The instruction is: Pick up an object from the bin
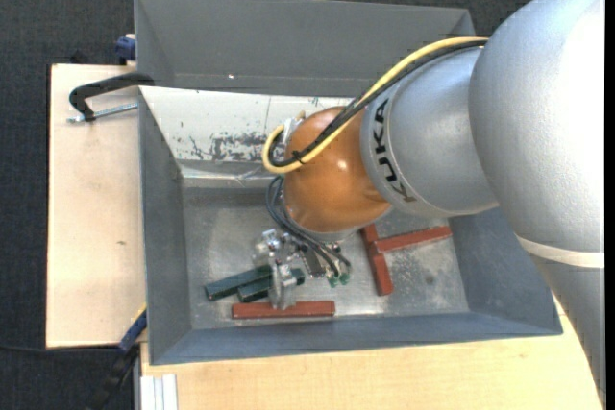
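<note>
Orange cover (332, 178) partly masks the end effector (284, 272) over a dark green bar (235, 286); opening unclear.

Matt grey metal bin (159, 206), with worn and shiny patches and plain, dull pieces in it.
The bin's sloping walls look like smooth, matt sheet metal; its far wall is brighter and mirror-like, flecked with dark scuffs, and the floor is scratched and speckled. The orange cover (327, 182) is smooth and glossy, like hard plastic, and the arm (452, 139) has a silvery satin shell. The yellow cable (413, 62) has a smooth jacket. The gripper (283, 274) shows bright bare metal. The dark green bar (235, 285), the red-brown bar (283, 309) near the front wall and the red-brown T-shaped piece (404, 240) to the right all look matt, the last with a dusty surface.
</note>
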You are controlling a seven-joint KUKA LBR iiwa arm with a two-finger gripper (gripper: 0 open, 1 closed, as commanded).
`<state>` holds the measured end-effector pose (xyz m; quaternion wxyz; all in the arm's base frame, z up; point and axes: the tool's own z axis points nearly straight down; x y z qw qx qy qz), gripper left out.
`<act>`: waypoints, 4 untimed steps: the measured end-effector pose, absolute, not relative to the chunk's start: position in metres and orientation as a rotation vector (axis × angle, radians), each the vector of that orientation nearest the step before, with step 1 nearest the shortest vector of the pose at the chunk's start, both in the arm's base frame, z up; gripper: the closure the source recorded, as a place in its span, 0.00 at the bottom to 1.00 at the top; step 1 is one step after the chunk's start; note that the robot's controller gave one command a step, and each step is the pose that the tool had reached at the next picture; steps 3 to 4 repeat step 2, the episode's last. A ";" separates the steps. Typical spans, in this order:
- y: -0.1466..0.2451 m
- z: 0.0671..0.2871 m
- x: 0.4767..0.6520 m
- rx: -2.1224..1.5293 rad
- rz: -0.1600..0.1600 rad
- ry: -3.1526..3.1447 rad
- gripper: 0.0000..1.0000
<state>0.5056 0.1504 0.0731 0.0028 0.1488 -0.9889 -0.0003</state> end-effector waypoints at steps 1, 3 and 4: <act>0.150 0.073 0.506 0.466 -0.001 -3.101 1.00; 0.155 0.212 0.533 0.538 -0.003 -3.101 1.00; 0.155 0.212 0.533 0.538 -0.003 -3.101 1.00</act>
